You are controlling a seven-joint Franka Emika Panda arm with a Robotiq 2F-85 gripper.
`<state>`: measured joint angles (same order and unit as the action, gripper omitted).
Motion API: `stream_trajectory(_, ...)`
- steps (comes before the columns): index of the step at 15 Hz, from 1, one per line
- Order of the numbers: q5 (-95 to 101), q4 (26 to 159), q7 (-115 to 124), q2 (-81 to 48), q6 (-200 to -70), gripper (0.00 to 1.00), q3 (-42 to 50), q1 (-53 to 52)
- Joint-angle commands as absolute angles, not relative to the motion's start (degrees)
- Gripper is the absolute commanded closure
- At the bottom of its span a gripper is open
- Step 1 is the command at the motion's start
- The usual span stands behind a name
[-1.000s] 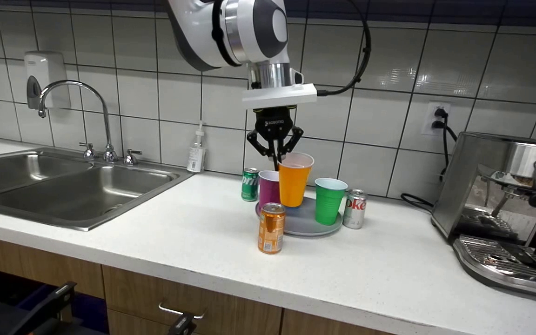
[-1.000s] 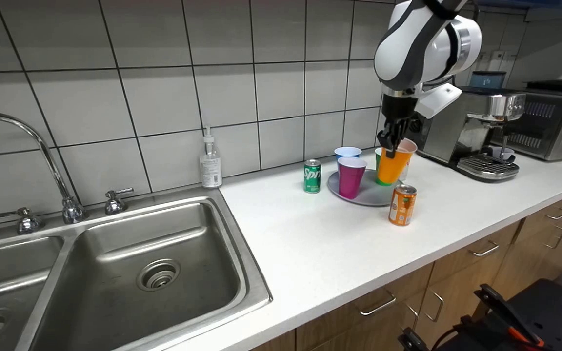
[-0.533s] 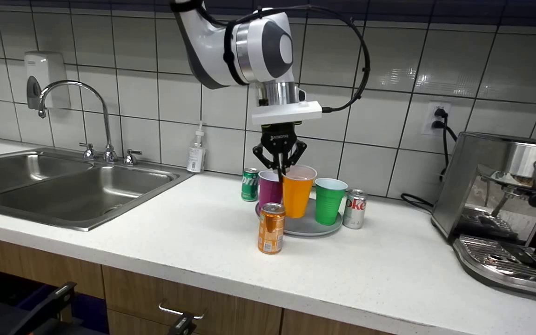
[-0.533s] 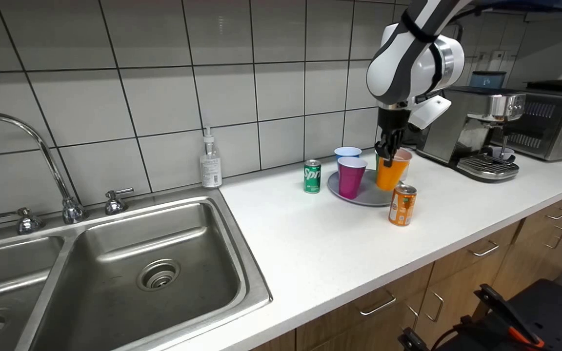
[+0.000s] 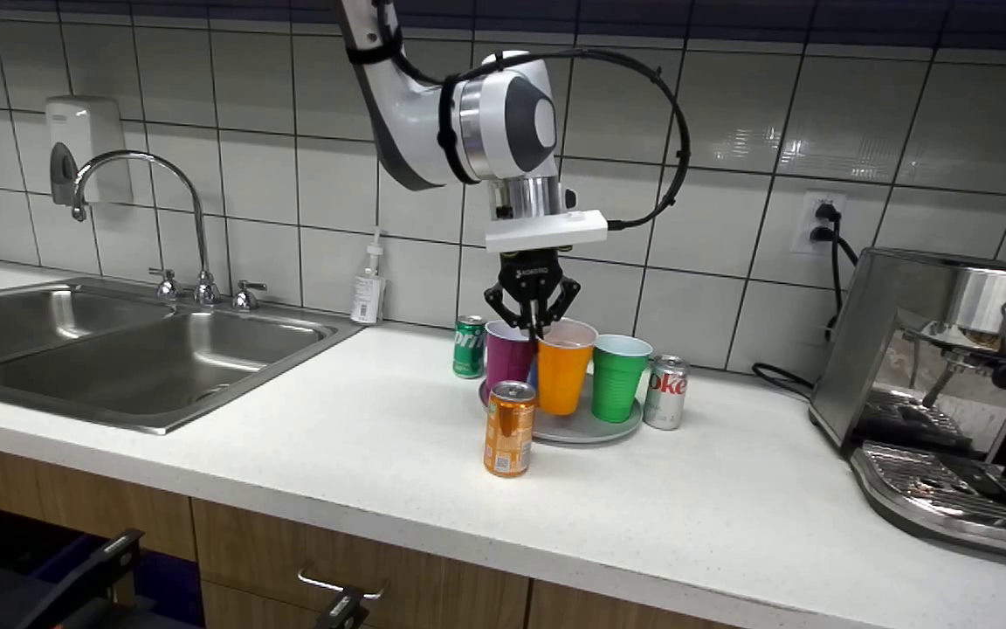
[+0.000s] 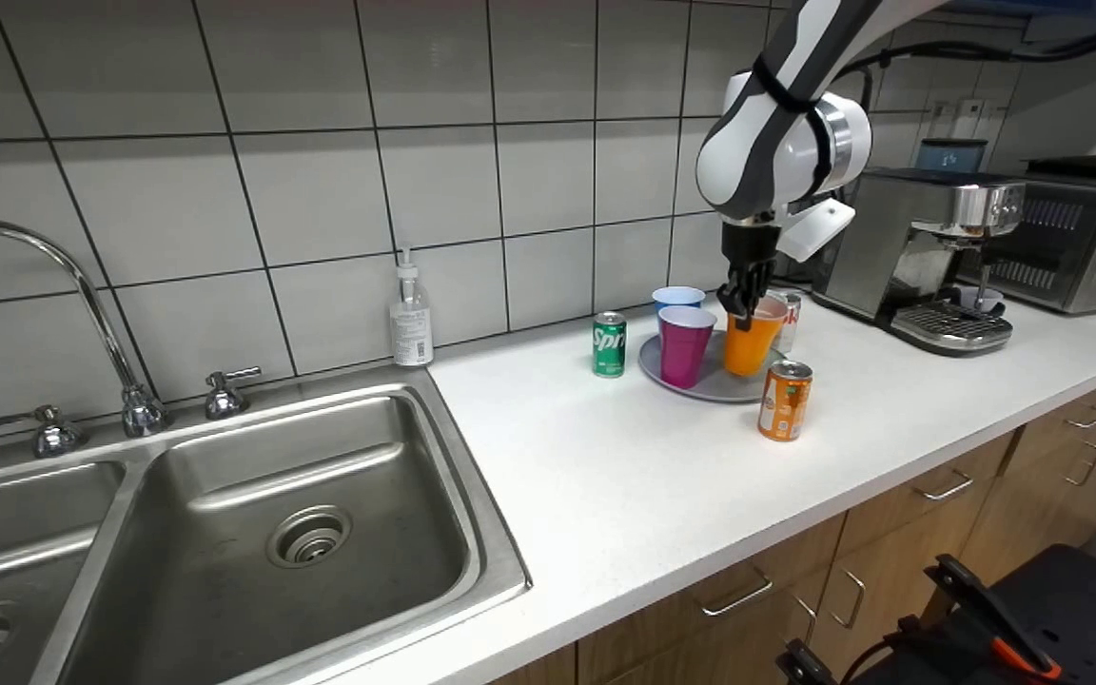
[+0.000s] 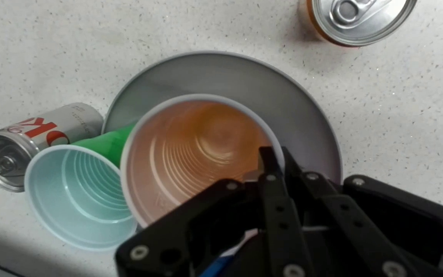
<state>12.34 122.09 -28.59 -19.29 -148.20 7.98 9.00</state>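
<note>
The claw (image 7: 276, 154) pinches the orange cup (image 5: 563, 374) by its rim, holding it over the gray plate (image 5: 586, 430), between the purple cup (image 5: 506, 356) and green cup (image 5: 616, 382); whether its base touches is unclear.

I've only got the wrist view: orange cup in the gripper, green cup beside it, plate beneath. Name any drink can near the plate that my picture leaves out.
Observer: A green Sprite can, standing off the plate on the side toward the sink.
Operator: Now tell me which cup the gripper covers next to the orange cup.
Observer: A magenta cup; both exterior views show it upright on the plate.
Operator: Identify that bit of blue at the bottom of my picture.
Observer: Most likely the blue cup; in an exterior view its rim shows behind the magenta cup, nearer the wall.
</note>
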Motion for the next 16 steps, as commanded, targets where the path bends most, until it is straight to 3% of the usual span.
stream_trajectory(1,11.69,118.97,-30.1,-21.12,-145.79,0.99,6.38,10.92)
stream_trajectory(16,11.42,117.1,-29.07,-23.49,-143.49,0.99,5.62,12.21)
